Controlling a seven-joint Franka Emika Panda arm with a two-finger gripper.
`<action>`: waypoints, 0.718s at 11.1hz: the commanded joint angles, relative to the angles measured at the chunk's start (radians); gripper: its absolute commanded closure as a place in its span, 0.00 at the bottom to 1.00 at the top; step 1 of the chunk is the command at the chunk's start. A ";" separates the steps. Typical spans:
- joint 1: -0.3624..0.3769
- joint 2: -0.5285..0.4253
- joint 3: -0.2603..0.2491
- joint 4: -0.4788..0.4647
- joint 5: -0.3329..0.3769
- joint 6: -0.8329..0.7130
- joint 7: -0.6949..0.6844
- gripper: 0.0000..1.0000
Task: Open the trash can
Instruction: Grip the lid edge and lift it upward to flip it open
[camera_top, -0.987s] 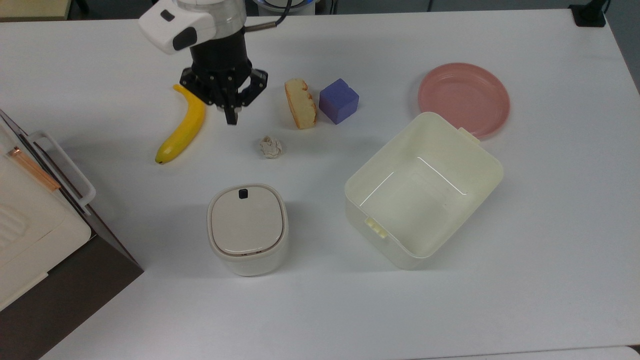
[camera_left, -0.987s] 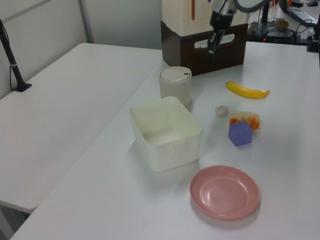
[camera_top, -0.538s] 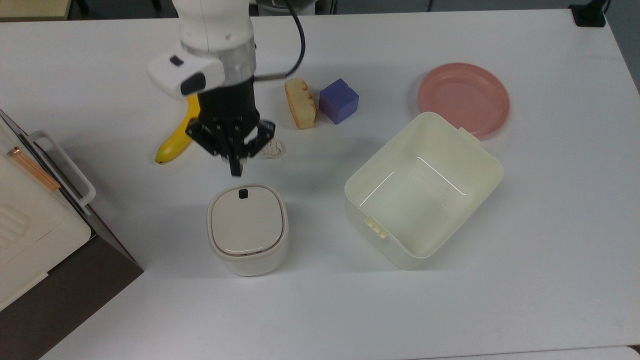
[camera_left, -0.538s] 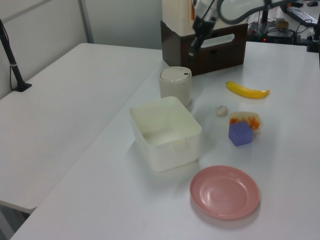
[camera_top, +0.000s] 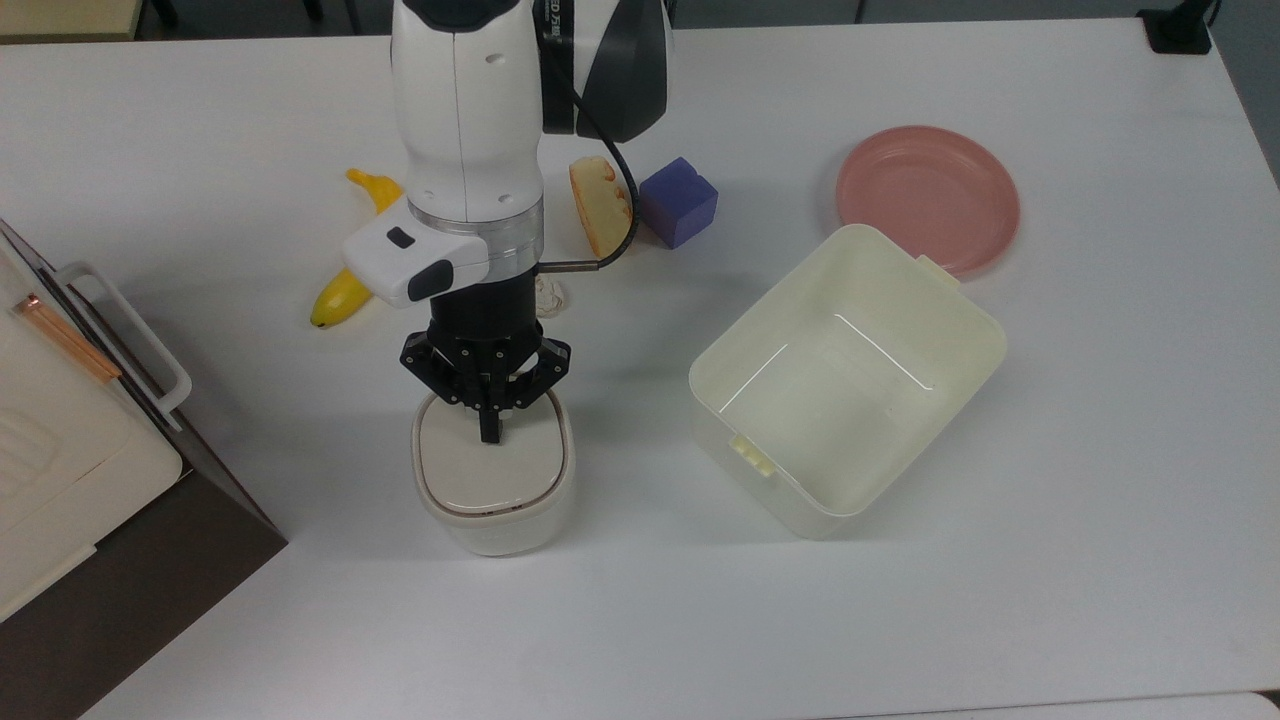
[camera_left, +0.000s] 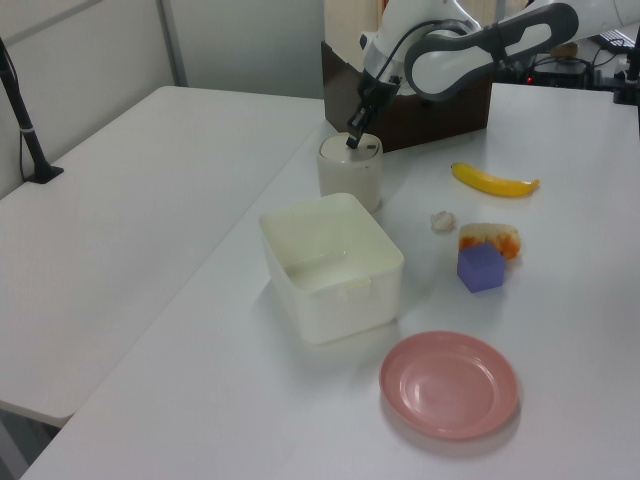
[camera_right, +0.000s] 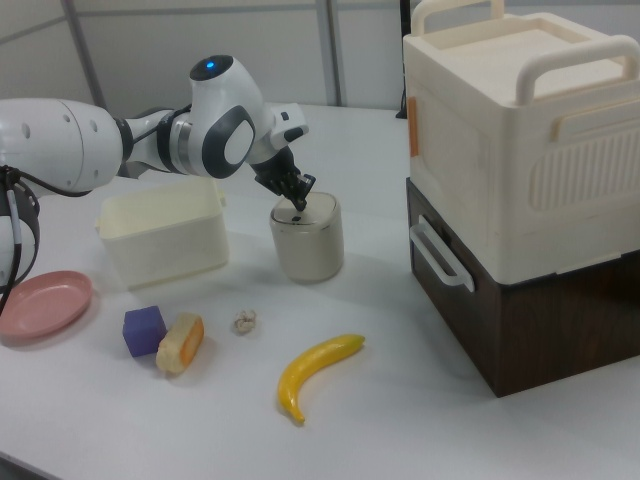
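Tool (camera_top: 490, 432) now down from beside the banana (camera_top: 358, 265), fingers closed, empty, tip on the trash can (camera_top: 493, 478) lid.

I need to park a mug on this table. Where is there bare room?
Bare table lies along the top view's bottom edge, below the trash can and cream tub. It is crowded around the banana, bread and purple cube.
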 joint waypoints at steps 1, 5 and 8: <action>0.004 0.000 -0.005 0.005 -0.015 0.000 0.022 1.00; -0.023 -0.206 -0.006 -0.029 0.009 -0.342 0.006 0.70; -0.023 -0.309 -0.009 -0.078 0.011 -0.538 -0.023 0.00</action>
